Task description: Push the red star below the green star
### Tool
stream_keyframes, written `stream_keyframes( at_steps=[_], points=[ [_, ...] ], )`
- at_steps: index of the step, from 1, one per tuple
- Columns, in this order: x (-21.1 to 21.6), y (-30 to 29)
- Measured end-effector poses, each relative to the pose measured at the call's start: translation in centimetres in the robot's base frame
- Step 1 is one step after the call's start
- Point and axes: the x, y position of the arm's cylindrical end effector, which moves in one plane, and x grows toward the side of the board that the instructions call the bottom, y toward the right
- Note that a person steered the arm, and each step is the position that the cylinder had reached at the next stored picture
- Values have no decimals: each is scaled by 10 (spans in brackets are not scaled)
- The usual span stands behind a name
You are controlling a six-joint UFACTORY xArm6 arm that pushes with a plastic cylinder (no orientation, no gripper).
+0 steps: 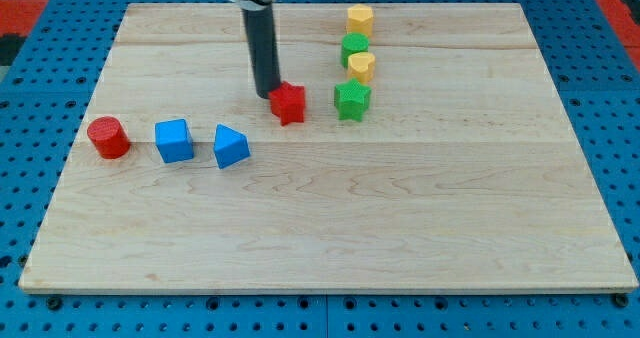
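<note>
From my remote seat I see my tip (267,94) down on the wooden board (330,218), touching the upper left edge of the red star (289,103). There are no fingers on this rig to spread or pinch, only the straight dark rod, which comes down from the view's top and ends right against that block.

The red star sits a little above the middle of the board, left of the green star (352,99), the two near each other but apart and at about the same height in the view. So the red star is beside the green star, not below it.

Above the green star runs a short column of blocks toward the view's top: a yellow block (361,66) touching or nearly touching the star's upper edge (I cannot tell which), then a green block (354,48) just behind it, then another yellow block (360,20) nearest the board's far edge. Their exact shapes are hard to make out from here.

Off to the view's left lies a loose row: a red cylinder (108,137) farthest left, a blue cube (174,140) beside it, and a blue wedge-like block (230,146) next, all apart from one another and well clear of my tip
</note>
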Motion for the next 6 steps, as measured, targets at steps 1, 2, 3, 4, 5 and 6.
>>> stream_keyframes(
  at_steps=[1, 2, 3, 4, 5, 6],
  points=[
    [-45, -28],
    [-7, 4],
    [47, 14],
    [22, -14],
    [25, 3],
    [77, 35]
  ],
)
